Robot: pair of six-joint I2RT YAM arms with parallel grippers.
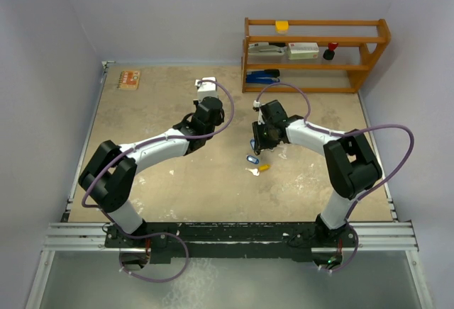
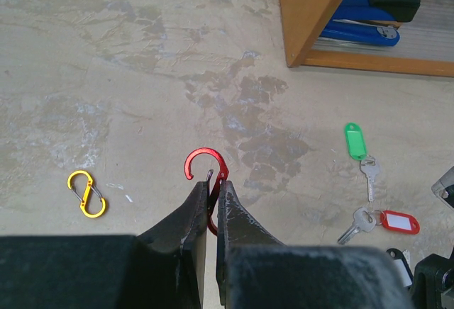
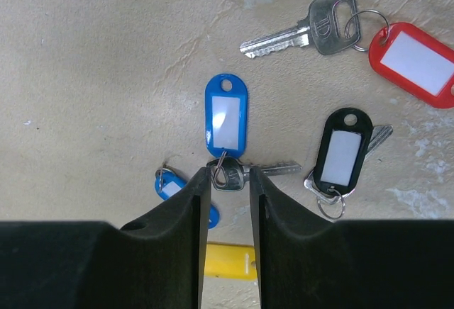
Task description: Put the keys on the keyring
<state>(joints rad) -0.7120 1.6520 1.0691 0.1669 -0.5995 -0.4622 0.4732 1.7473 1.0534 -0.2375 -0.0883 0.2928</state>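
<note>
My left gripper [image 2: 211,185] is shut on a red hook-shaped clip [image 2: 206,161], held above the table. My right gripper [image 3: 228,176] is low over the keys, its jaws a little apart on either side of the silver head of a key with a blue tag [image 3: 226,116] that lies on the table. Round it lie a smaller blue-tagged key [image 3: 174,188], a black-tagged key [image 3: 342,149], a red-tagged key [image 3: 417,61] and a yellow tag [image 3: 227,261]. The left wrist view shows a green-tagged key [image 2: 355,141] and the red-tagged key [image 2: 397,221].
An orange figure-8 clip [image 2: 86,193] lies on the table to the left. A wooden shelf [image 1: 316,54] with a blue stapler [image 2: 369,22] stands at the back right. A small orange card [image 1: 129,79] lies at the back left. Walls close the sides.
</note>
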